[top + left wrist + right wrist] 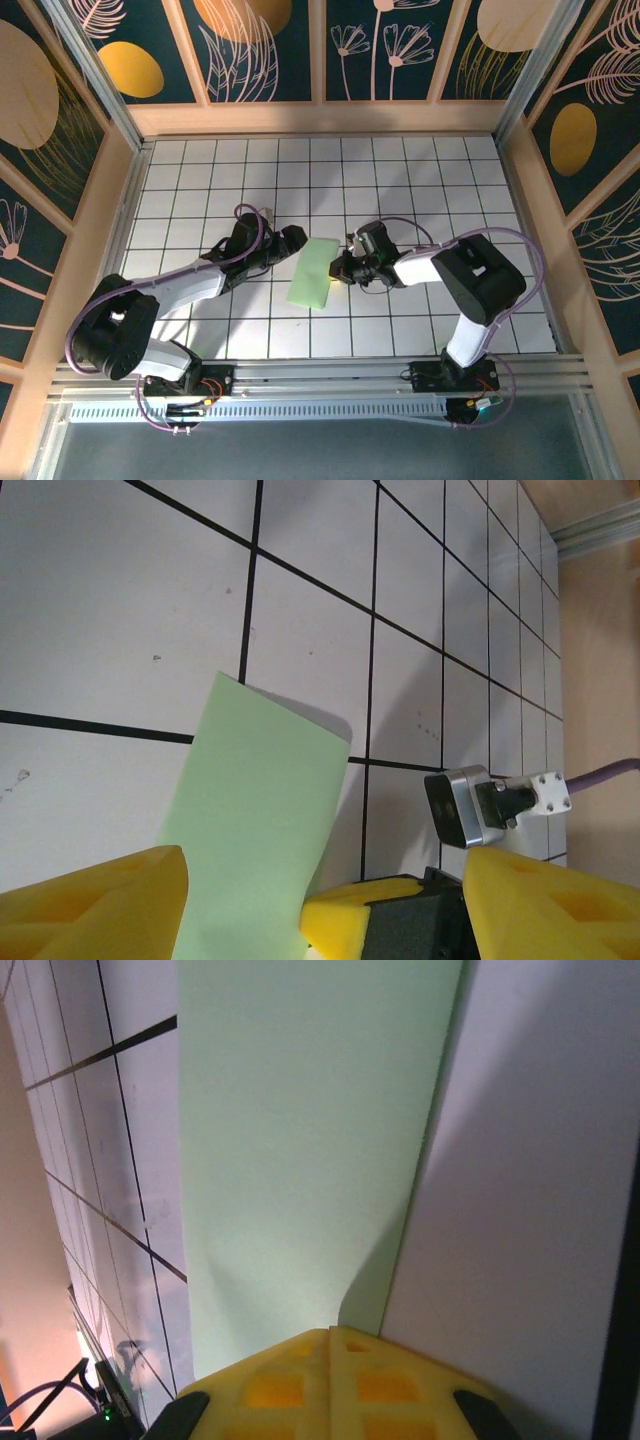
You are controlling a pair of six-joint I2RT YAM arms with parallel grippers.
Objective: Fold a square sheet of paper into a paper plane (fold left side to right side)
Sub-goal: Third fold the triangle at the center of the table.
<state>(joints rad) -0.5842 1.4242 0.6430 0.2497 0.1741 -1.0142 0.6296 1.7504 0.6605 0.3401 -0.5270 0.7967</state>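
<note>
White gridded surface (200,180), walled in by pale wood. Reaching in from the near edge, left arm (180,285) and right arm (470,275), both bent inward toward the middle tiles.

Between the two arms, near the centre of the grid: the square sheet of paper (313,272), light green and plain, folded over into a long narrow rectangle and lying at a slant across the black lines. From the left wrist, seen lifted slightly off the tiles along one edge, with a soft shadow underneath. From the right wrist, rising toward the camera, shadow on the tile beside it.

Left tool (297,243) just beside the sheet's left edge, yellow fingers (90,905) spread wide to either side of the sheet's near end, gripping nothing.

Right tool (335,268) at the sheet's right edge, yellow fingers (290,1385) pressed fully together, pinching the edge of the paper between them.
</note>
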